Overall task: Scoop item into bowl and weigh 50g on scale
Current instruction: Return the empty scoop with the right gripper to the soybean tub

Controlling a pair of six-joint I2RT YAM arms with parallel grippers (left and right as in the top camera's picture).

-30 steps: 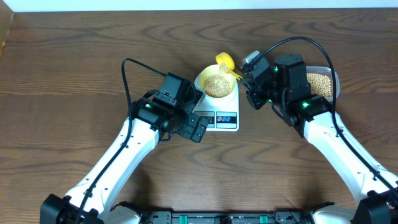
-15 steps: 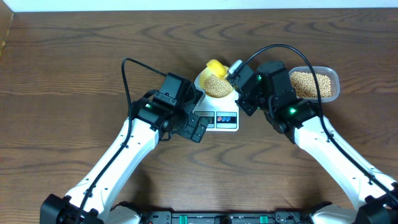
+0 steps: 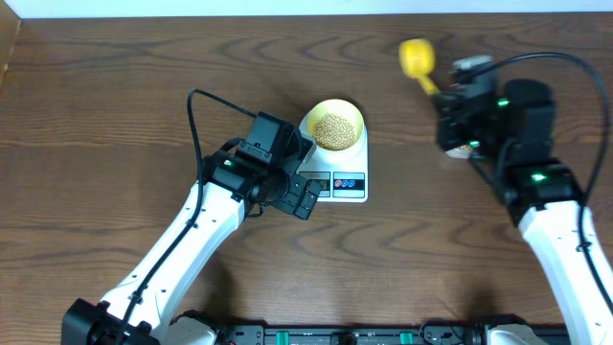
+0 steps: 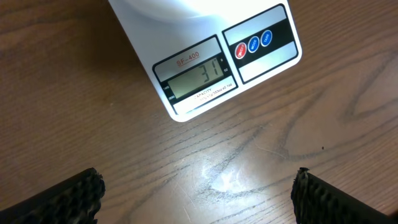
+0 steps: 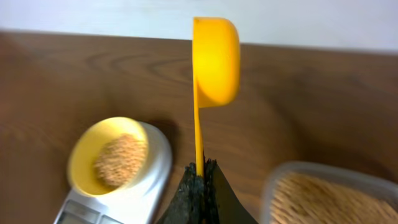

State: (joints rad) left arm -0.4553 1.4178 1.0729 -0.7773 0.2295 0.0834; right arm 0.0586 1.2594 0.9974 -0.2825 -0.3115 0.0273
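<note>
My left gripper (image 4: pixel 198 198): spread wide, empty, on the near side of the scale (image 4: pixel 205 68).
My right gripper (image 5: pixel 200 182): pinching the scoop (image 5: pixel 216 59) handle, right of the bowl (image 3: pixel 356 113).
Scale: reads 37; beans (image 3: pixel 332 131) in the bowl.

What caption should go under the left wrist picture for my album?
White scale reading 37 on the wooden table, framed by the open left hand.

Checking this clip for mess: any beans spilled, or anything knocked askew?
Nothing stands out. The beans lie inside the bowl, none loose on the table; the bowl sits level on the scale, and the right gripper holds the scoop by its handle.
</note>
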